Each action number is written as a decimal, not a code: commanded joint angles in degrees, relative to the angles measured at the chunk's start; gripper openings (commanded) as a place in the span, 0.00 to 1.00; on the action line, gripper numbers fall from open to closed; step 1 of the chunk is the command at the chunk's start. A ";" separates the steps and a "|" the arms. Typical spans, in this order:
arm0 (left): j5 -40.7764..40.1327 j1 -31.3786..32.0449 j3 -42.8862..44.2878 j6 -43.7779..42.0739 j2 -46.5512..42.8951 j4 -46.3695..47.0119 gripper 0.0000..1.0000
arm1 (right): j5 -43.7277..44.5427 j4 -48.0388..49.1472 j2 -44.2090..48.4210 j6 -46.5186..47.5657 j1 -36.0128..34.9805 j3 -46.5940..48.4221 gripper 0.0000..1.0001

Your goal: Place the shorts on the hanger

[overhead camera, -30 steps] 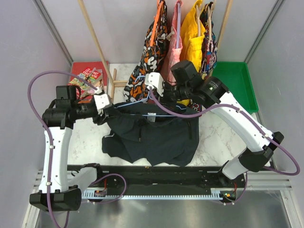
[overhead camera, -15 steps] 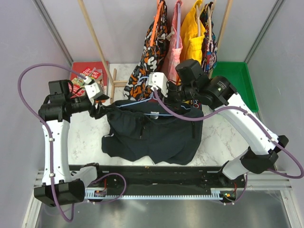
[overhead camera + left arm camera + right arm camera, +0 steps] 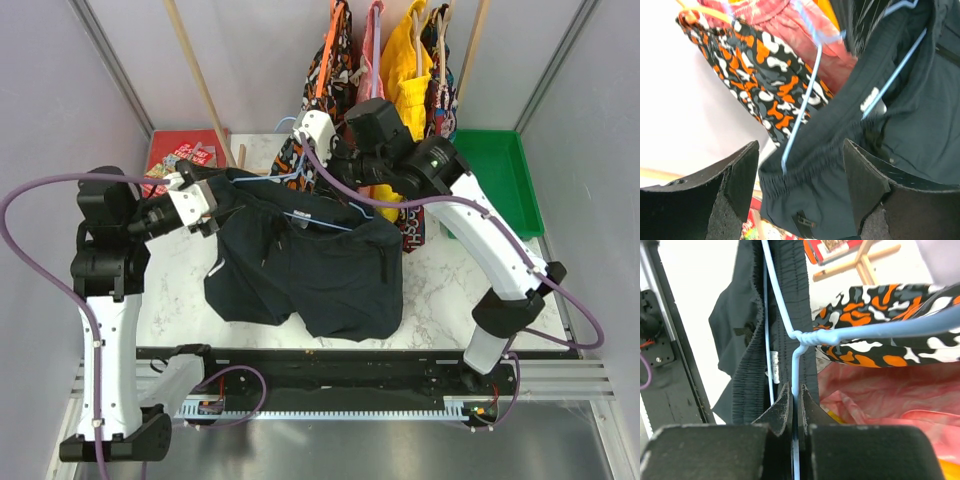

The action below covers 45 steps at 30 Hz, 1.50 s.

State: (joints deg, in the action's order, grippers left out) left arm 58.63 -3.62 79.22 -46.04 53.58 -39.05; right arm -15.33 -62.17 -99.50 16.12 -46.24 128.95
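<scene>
Clenching our right gripper (image 3: 796, 390) on the hanger (image 3: 855, 335), we hold our left gripper (image 3: 800, 145) released beside the shorts (image 3: 310, 270), left of the hanger.

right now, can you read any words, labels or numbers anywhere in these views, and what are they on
No text is clear enough to quote.
The white label on the waistband of the shorts: blurred, unreadable.
The printed packets in the red tray: print too small to read.
No other lettering that I can make out.
</scene>
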 commanded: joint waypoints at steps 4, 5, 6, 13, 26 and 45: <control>-12.83 11.52 -2.75 -0.19 2.05 9.67 0.73 | 3.03 8.11 -0.87 -8.29 -2.27 -0.62 0.00; -13.80 13.79 -3.19 -0.54 2.49 9.95 0.73 | 3.03 8.47 -0.95 -8.56 -2.63 -0.54 0.00; -15.81 14.86 -3.20 -1.85 3.19 9.96 0.72 | 3.03 8.91 -1.30 -8.91 -3.67 -0.19 0.00; -19.87 19.61 -2.93 -5.02 6.80 10.04 0.53 | 3.20 9.88 -1.75 -10.58 -6.49 -0.27 0.00; -12.67 19.09 -8.11 -6.07 4.08 11.54 0.02 | -14.86 16.19 5.28 -16.73 0.07 -12.21 0.27; -8.97 18.47 -5.75 -0.83 8.11 15.13 0.10 | -33.62 21.73 10.11 -27.53 5.90 -23.74 0.00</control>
State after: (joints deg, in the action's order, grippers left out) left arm 48.69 15.18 70.26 -50.96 60.38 -29.89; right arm -46.61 -44.97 -92.82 -7.75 -39.79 105.47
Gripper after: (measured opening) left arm 0.050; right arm 0.022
